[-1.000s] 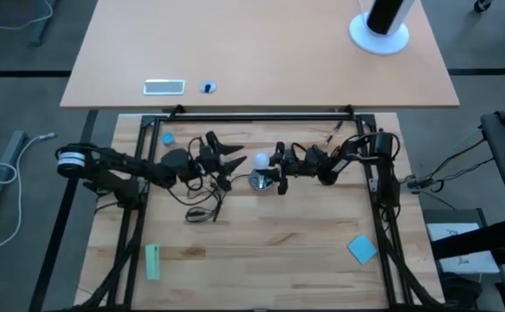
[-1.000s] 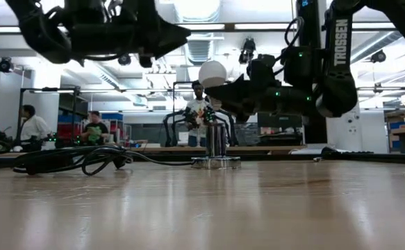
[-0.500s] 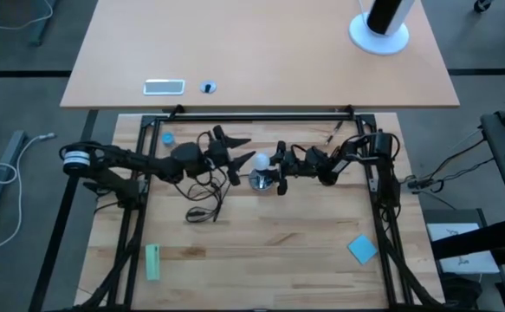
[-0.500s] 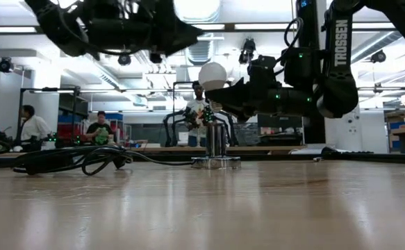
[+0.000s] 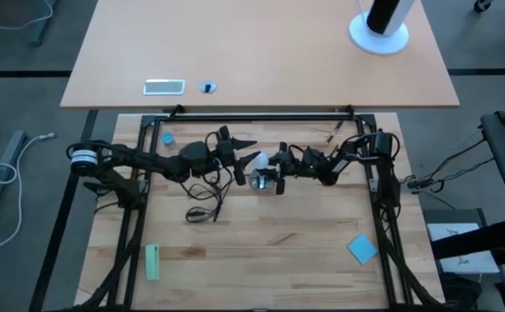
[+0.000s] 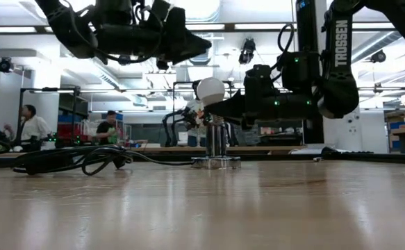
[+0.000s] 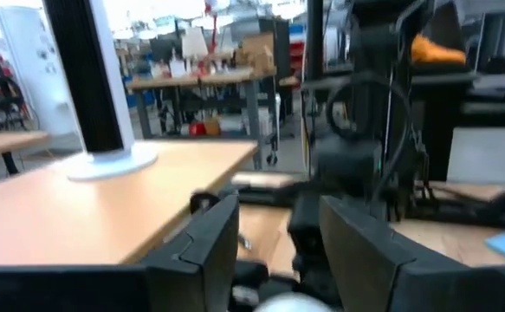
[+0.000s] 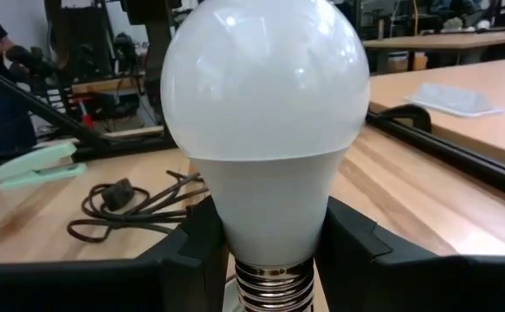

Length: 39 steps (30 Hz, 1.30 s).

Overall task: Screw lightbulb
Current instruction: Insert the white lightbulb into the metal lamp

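In the right wrist view the lightbulb [image 8: 265, 143] stands upright, head up, its pale neck pinched between the two dark fingers [image 8: 191, 256] of the right gripper [image 8: 268, 260], narrow upon it, with the metal screw thread showing just below; beyond it on the wooden table [image 8: 408, 186] lie a coil of black cord [image 8: 131, 204] at about ten o'clock from the bulb and a pale green clip [image 8: 40, 162] farther off the same way.

From above, the bulb [image 5: 259, 162] sits near the middle of the table, directly over the silver socket [image 5: 259, 181]; the right gripper [image 5: 278, 165] reaches it from three o'clock, the left gripper [image 5: 239, 156] comes from nine o'clock, just beside the bulb, its fingers partly open and holding nothing.

At table height the bulb [image 6: 211, 91] rides just above the socket [image 6: 216, 147]; whether the thread has entered it cannot be told; the left gripper [image 6: 188, 45] hangs above, at eleven o'clock from the bulb.

Farther out on the table: a green block [image 5: 152, 261] at seven o'clock, a blue square [image 5: 362, 249] at four o'clock.
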Each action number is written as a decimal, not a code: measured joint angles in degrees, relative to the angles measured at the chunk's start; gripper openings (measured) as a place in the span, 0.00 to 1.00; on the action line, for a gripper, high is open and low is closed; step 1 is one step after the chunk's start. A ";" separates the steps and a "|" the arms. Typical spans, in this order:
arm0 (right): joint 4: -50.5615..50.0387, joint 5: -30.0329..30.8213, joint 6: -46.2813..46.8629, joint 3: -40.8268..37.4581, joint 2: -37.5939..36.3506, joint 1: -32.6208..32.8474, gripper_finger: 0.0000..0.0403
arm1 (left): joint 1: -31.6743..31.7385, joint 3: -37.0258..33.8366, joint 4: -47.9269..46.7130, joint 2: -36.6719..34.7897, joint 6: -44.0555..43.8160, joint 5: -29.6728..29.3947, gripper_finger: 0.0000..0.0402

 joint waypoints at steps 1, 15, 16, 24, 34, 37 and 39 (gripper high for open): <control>-0.14 0.03 0.19 0.00 0.00 0.01 0.31 | 0.00 0.00 -0.54 0.33 -0.46 0.00 0.37; -4.66 1.17 1.14 0.29 0.00 0.74 0.31 | 0.11 -0.02 -1.01 5.76 -3.48 -0.02 0.31; -4.58 1.16 1.14 0.49 0.00 0.92 0.31 | 0.11 -0.02 -0.91 6.06 -3.93 -0.02 0.31; -5.27 1.18 -0.45 1.94 -0.02 2.79 0.31 | 0.11 -0.01 -0.86 6.27 -5.51 -0.02 0.27; -6.54 2.05 -0.54 2.08 -0.02 2.80 0.31 | 0.11 -0.02 -2.40 6.22 -5.78 -0.02 0.25; -7.21 2.85 -1.19 2.05 -0.02 2.87 0.31 | 0.11 -0.01 -4.10 6.17 -6.71 -0.09 0.26; -7.58 3.03 -1.56 2.05 -0.07 2.91 0.31 | 0.11 0.00 -4.93 6.05 -7.21 -0.07 0.26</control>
